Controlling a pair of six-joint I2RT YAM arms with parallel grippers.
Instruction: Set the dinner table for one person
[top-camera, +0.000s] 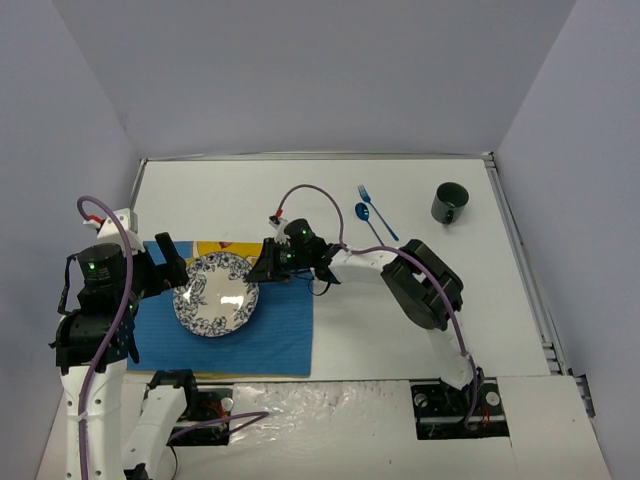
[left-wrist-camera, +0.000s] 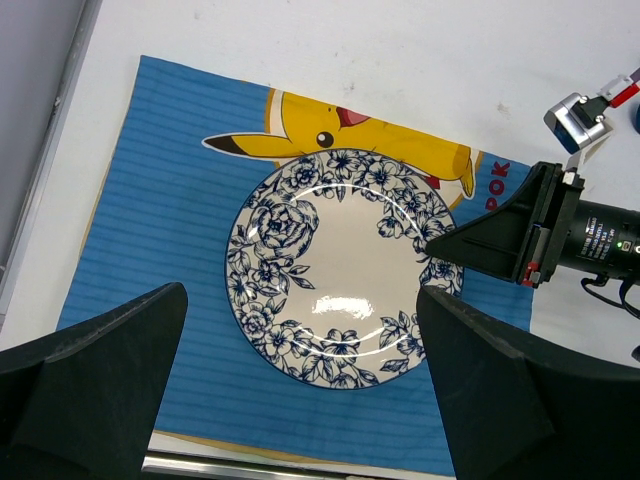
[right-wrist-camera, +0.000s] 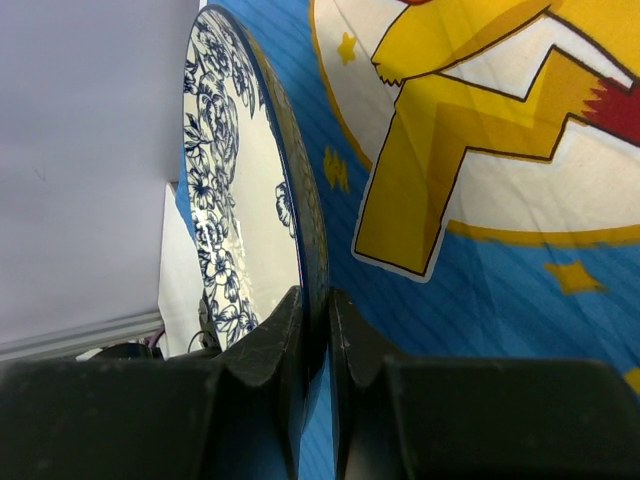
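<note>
Right gripper (right-wrist-camera: 315, 300): jaws narrow, pinching the right rim of the blue-flowered plate (top-camera: 215, 293). Cannot tell if the plate lies flat. Left gripper (top-camera: 172, 266): jaws wide, holding nothing, at the plate's left side. Plate is over the blue placemat (top-camera: 285, 335). Dinner table (top-camera: 400, 170) lies under both grippers and spreads far beyond. Fork (top-camera: 378, 212), spoon (top-camera: 362, 210) and mug (top-camera: 450, 203) are on its far right part.
</note>
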